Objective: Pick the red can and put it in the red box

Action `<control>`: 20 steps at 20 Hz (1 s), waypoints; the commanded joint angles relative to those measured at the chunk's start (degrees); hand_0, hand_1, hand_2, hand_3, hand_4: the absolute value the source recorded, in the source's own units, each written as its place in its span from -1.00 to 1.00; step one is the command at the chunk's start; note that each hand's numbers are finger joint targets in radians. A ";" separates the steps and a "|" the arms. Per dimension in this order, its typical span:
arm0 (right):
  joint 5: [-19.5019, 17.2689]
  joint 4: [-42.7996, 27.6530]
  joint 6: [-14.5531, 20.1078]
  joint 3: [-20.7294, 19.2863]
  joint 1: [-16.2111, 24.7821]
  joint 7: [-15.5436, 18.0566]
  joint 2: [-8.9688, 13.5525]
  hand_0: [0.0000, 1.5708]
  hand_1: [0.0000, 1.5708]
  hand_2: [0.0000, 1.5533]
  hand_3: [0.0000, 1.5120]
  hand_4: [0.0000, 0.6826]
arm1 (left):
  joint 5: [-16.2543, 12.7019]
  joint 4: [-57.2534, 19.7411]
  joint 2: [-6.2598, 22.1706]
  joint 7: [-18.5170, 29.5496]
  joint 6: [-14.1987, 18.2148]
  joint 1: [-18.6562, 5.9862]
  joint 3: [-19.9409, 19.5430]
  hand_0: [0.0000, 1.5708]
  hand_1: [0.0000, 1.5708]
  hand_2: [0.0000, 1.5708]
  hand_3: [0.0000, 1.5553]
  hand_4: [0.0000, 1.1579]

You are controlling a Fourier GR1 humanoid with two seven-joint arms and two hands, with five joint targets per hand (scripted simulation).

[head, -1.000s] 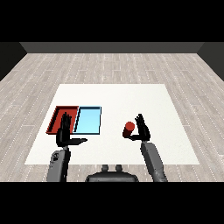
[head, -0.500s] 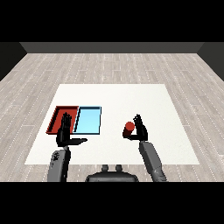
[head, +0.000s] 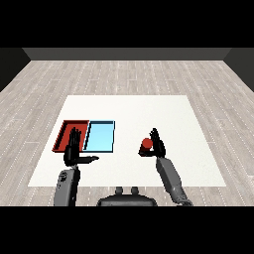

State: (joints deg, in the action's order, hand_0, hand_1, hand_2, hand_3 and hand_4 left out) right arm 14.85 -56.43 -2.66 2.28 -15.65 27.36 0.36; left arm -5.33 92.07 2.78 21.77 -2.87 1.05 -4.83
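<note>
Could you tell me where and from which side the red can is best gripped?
Around its side wall, from the can's right. The red can appears to stand upright on the table, and the right hand is already beside it there, fingers upright. The trays lie to its left.

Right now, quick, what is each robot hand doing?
Left hand: open, fingers straight, holding nothing.
Right hand: open beside the red can.

Right hand [head: 158, 145] moves in on red can [head: 147, 144], still open (left hand [head: 73, 151] open).
</note>
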 commanded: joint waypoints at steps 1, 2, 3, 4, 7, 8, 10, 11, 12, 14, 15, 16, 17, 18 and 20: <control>-1.59 0.29 0.26 -0.29 0.12 -0.08 -0.34 -1.00 -1.00 -1.00 -1.00 -1.00 | 2.53 0.87 -1.03 -1.02 2.44 -1.45 1.81 -1.00 -1.00 -1.00 -1.00 -1.00; 0.14 3.83 -1.52 -2.86 -2.28 0.05 0.30 -1.00 -1.00 -1.00 -1.00 -1.00 | 1.67 -0.12 -1.81 0.34 2.26 -0.70 1.72 -1.00 -1.00 -1.00 -1.00 -1.00; 0.84 3.33 1.70 1.56 -1.80 0.62 -0.34 -1.00 -1.00 -1.00 -1.00 -1.00 | -0.57 -2.23 0.76 1.28 0.12 -1.78 -1.65 -1.00 -1.00 -1.00 -1.00 -1.00; 0.19 -4.50 0.20 2.11 3.28 -1.73 -0.34 -1.00 -1.00 -1.00 -1.00 -1.00 | 2.95 2.94 -2.04 -0.48 2.50 2.39 3.13 -1.00 -1.00 -1.00 -1.00 -1.00; 0.19 -4.79 1.20 1.66 1.74 -4.03 0.72 -1.00 -1.00 -1.00 -1.00 -1.00 | 2.13 4.45 -0.91 -4.06 2.33 0.50 2.47 -1.00 -1.00 -1.00 -1.00 -1.00; 0.20 0.61 1.01 0.34 -1.82 -2.04 0.10 -1.00 -1.00 -1.00 -1.00 -1.00 | -0.35 0.79 2.19 1.66 -2.03 2.32 -1.34 -1.00 -1.00 -1.00 -1.00 -1.00; 0.41 8.37 1.91 0.72 -5.61 2.49 -0.34 -1.00 -1.00 -1.00 -1.00 -1.00 | 0.64 0.34 0.19 -2.82 1.45 -2.48 0.06 -1.00 -1.00 -1.00 -1.00 -1.00; 2.38 8.20 4.72 4.71 -5.11 3.18 -0.34 -1.00 -1.00 -1.00 -1.00 -1.00 | 2.08 3.47 -1.51 -1.09 1.72 2.44 2.46 -1.00 -1.00 -1.00 -1.00 -1.00; 2.36 6.18 4.51 3.10 -5.12 1.79 -0.35 -1.00 -1.00 -1.00 -1.00 -1.00 | 1.79 2.68 -0.81 0.94 0.49 3.94 1.73 -1.00 -1.00 -1.00 -1.00 -1.00; -0.24 4.28 0.40 1.29 -1.72 0.58 0.00 -1.00 -1.00 -1.00 -1.00 -1.00 | 1.74 -1.49 -0.42 -0.51 1.74 -2.24 0.57 -1.00 -1.00 -1.00 -1.00 -1.00; 2.09 2.85 5.54 4.56 -4.97 -1.59 -0.35 -1.00 -1.00 -1.00 -1.00 -1.00 | -0.41 3.36 -0.14 -5.02 1.79 -1.83 0.02 -1.00 -1.00 -1.00 -1.00 -1.00; 3.33 9.05 5.81 6.65 -5.42 4.03 -0.35 -1.00 -1.00 -1.00 -1.00 -1.00 | -1.44 4.53 1.32 -3.86 -0.75 0.62 -0.68 -1.00 -1.00 -1.00 -1.00 -1.00; 0.53 5.03 1.75 1.88 -4.01 0.13 -0.35 -1.00 -1.00 -1.00 -1.00 -1.00 | -0.83 1.87 0.75 -1.46 -0.75 0.84 -0.64 -1.00 -1.00 -1.00 -1.00 -1.00; 0.76 12.04 0.93 -0.44 -9.84 1.43 -0.13 -1.00 -1.00 -1.00 -1.00 -1.00 | 0.39 -0.86 0.14 -0.88 0.78 -1.57 -0.41 -1.00 -1.00 -1.00 -1.00 -1.00; 1.44 -0.02 3.40 2.07 -1.76 -4.14 -0.35 -1.00 -1.00 -1.00 -1.00 -1.00 | 1.58 -0.23 -0.83 -0.27 1.43 0.27 0.87 -1.00 -1.00 -1.00 -1.00 -1.00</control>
State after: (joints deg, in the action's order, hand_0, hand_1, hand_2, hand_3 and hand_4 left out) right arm 16.13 -50.14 0.05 4.31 -20.79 27.69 0.09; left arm -4.89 93.27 2.75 20.70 -2.35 1.17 -4.59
